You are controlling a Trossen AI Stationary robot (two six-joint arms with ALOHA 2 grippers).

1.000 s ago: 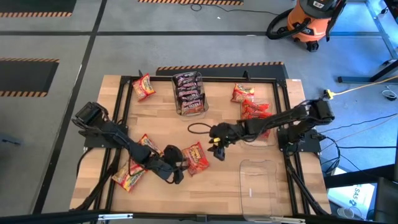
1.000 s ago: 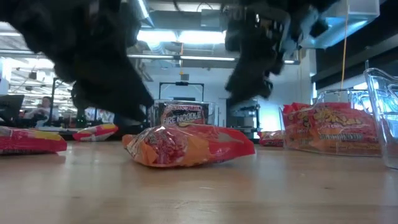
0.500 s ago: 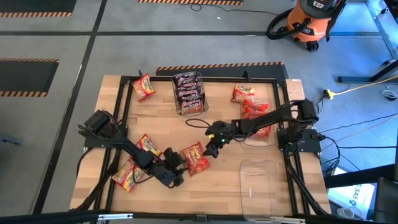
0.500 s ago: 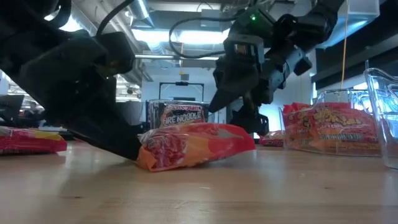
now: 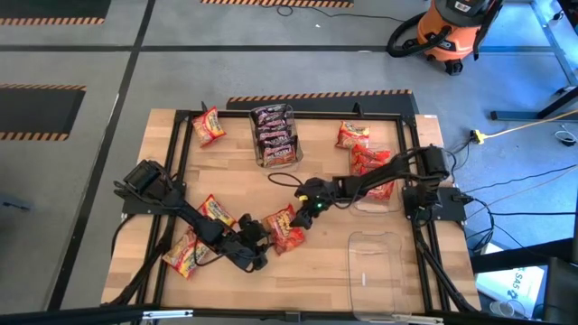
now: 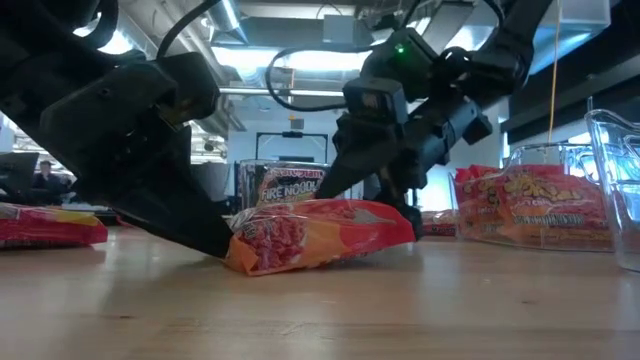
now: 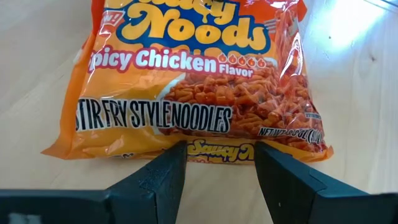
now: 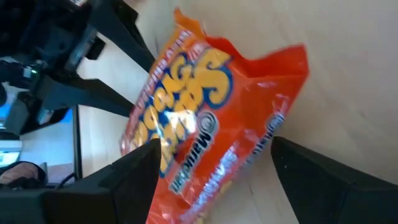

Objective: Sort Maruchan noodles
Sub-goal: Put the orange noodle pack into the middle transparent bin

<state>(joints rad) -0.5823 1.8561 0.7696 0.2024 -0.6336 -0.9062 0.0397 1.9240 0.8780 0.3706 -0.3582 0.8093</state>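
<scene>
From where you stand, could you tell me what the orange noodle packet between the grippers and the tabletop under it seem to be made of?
Orange noodle packet: apparently thin plastic film, glossy; it crinkles, catches glare and carries printed lettering.
Tabletop: looks like pale wood, matte to satin; faint grain lines show, though a laminate is possible.

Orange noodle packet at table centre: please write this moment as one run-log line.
orange packet: flat on table, unheld | left gripper: open at one end | right gripper: open at other end

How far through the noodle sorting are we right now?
Partly done. Dark packets fill the clear bin at the back, and red ones sit in the right bin. In hand: both open grippers, left and right, flank the Spicy Chicken packet, neither gripping. Left: that packet, two by the left arm, one back-left, one behind the right bin; the near bin is empty.
</scene>
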